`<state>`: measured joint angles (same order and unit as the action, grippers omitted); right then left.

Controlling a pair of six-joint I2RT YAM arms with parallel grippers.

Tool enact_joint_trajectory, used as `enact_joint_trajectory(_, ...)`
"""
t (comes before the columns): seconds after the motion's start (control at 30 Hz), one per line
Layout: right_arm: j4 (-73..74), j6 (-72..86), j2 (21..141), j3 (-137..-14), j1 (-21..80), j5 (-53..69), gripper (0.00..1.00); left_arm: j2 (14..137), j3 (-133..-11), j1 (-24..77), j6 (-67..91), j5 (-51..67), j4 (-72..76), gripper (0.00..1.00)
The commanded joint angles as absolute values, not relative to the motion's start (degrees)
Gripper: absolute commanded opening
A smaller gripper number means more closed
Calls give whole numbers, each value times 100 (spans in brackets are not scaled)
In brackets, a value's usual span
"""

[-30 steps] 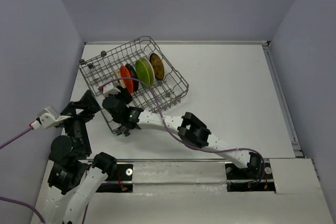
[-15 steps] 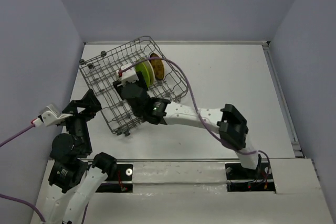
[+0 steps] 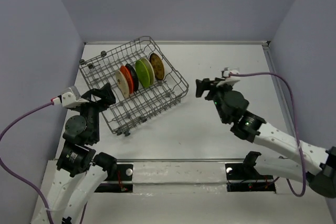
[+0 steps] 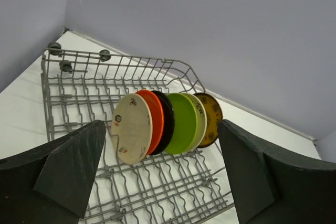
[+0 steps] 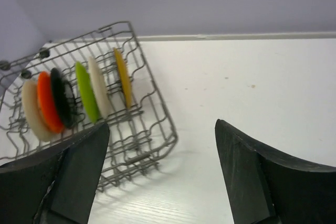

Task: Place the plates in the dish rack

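At far left: left gripper point(image 3: 105, 97), jaws spread wide, gripping nothing. Positioned just beside the near left side of the rack point(image 3: 147, 104); contact with the wire not determinable. Aimed across the rack toward the plate row, per the left wrist view.

Left of centre on the table point(image 3: 236, 124): rack, standing on its base, turned at an angle to the table edges. Small dark round feet point(image 4: 65, 65) visible at the far left corner. Loaded with six plates, each on edge between the tines, in one row across the far half. Order from the left: cream plate point(image 4: 131, 129), with small printed marks on the face; orange plate point(image 4: 156, 116); black plate point(image 4: 168, 121); green plate point(image 4: 184, 124); beige plate point(image 4: 200, 121); brown plate point(image 4: 212, 116), yellow-patterned. Cream, orange and black packed close, faces overlapping in the left wrist view; green and beige likewise close; brown at the right end, near the right wall of the rack, with a small gap from the beige in the right wrist view.

Right of the rack and well apart from it: right gripper point(image 3: 199, 88), above the table, jaws spread wide, gripping nothing. Pointed left toward the rack, with the rack and all six plates inside the right wrist view.
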<state>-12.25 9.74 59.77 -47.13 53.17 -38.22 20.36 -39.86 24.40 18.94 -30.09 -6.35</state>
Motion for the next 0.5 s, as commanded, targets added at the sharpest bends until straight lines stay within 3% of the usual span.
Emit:
enact_joint_trajectory(0.0, -1117, 1257, 4652, -3747, 4844, -3962, 92, 2021, -3973, 2259, 1680, -2208, 200, 99)
enact_joint_trajectory(0.1, -1072, 1283, 4448, -3411, 4764, -4427, 100, 2021, -3973, 2215, 1468, -1969, 316, 99)
enact_joint_trajectory(0.27, -1064, 1485, 4474, -3129, 4711, -5659, 100, 2127, -4052, 2215, 1433, -1679, 360, 99)
enact_joint_trajectory(0.47, -1134, 1722, 4464, -3006, 4711, -5651, 100, 2171, -3868, 2215, 1292, -1538, 580, 99)
